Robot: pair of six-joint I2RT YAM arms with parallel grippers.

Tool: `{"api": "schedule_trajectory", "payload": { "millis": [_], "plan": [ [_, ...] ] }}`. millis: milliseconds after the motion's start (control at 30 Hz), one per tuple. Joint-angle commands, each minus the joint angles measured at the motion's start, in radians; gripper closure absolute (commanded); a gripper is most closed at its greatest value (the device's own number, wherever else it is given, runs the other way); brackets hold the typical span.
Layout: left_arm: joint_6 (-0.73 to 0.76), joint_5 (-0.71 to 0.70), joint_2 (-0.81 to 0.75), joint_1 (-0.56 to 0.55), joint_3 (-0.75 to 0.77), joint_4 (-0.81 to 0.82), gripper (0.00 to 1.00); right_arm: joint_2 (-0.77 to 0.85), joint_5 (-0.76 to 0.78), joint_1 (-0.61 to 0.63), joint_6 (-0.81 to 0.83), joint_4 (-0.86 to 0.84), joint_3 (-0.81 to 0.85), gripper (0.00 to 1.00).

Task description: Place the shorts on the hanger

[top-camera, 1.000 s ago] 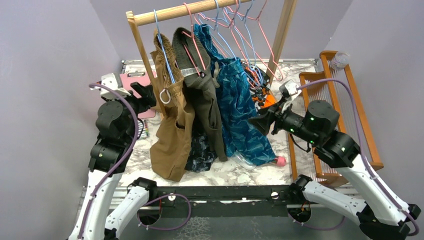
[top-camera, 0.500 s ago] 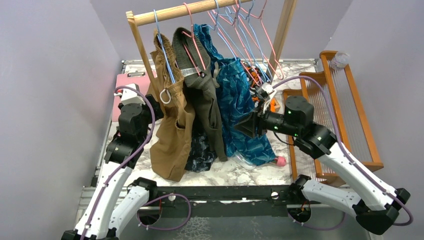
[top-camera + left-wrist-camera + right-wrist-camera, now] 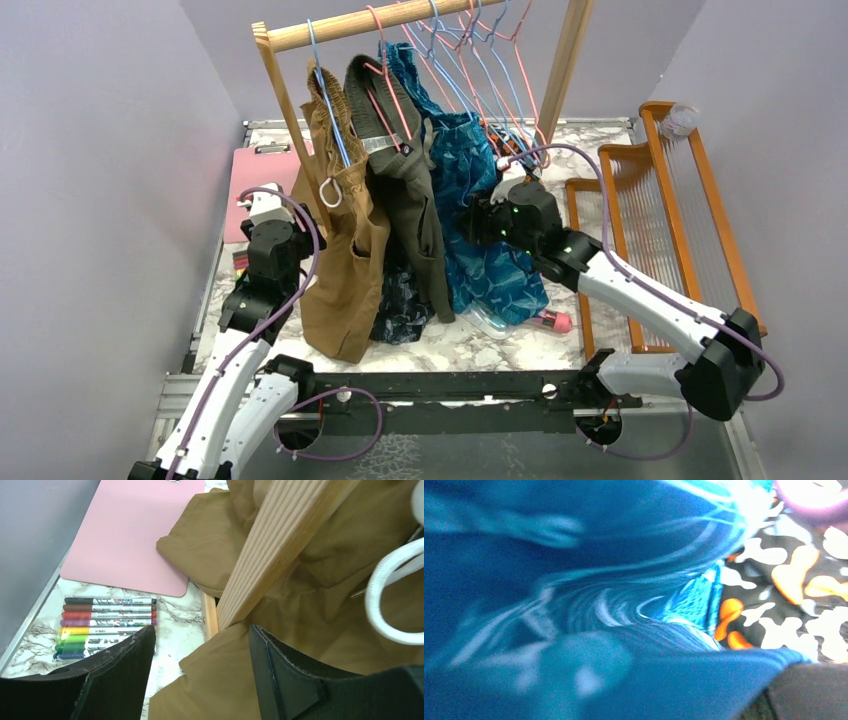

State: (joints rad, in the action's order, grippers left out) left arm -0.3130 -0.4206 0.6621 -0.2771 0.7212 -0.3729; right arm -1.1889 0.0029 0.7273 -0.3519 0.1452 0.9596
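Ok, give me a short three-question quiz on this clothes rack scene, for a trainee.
1. True or false: the left gripper has its jaws apart.
2. Which garment is the right gripper up against? A the tan garment, B the olive garment, C the shorts.
3. In the left wrist view, what lies beside the pink clipboard?
Key: 1 true; 2 C; 3 a pack of markers.

Left pincer point(image 3: 201, 642) agape, well above the table; right pincer point(image 3: 470, 222) outstretched, state unclear.
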Motion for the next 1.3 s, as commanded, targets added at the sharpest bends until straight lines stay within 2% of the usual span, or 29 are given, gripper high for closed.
{"api": "schedule_trajectory", "payload": {
  "millis": [0, 233, 433, 633, 800, 933, 1033, 1133, 1267],
  "plan": [
    [0.035, -0.063, -0.003, -0.002, -0.02, 0.054, 0.3, -0.071, 0.332, -0.005, -0.076, -0.094, 0.049, 0.47],
    [0.07, -0.097, -0.001, -0.003, -0.041, 0.065, 0.3, -0.139, 0.432, -0.05, -0.116, -0.135, 0.098, 0.44],
    [0.083, -0.122, -0.023, -0.015, -0.081, 0.082, 0.3, -0.076, 0.462, -0.104, -0.116, -0.138, 0.051, 0.42],
    [0.09, -0.123, -0.017, -0.022, -0.088, 0.104, 0.3, 0.067, 0.289, -0.104, -0.093, -0.067, -0.027, 0.41],
    [0.085, -0.119, -0.019, -0.022, -0.095, 0.109, 0.3, 0.205, 0.052, -0.104, -0.017, 0.018, -0.073, 0.41],
    [0.08, -0.116, -0.024, -0.022, -0.098, 0.109, 0.3, 0.31, -0.227, -0.103, 0.021, -0.032, -0.133, 0.42],
    [0.076, -0.113, -0.024, -0.022, -0.1, 0.109, 0.3, 0.306, -0.374, -0.103, -0.003, -0.097, -0.159, 0.44],
    [0.072, -0.105, -0.024, -0.022, -0.101, 0.109, 0.3, 0.255, -0.382, -0.082, -0.013, -0.126, -0.15, 0.47],
    [0.072, -0.103, -0.028, -0.021, -0.103, 0.107, 0.3, 0.196, -0.226, 0.04, 0.034, -0.168, -0.129, 0.47]
  ]
}}
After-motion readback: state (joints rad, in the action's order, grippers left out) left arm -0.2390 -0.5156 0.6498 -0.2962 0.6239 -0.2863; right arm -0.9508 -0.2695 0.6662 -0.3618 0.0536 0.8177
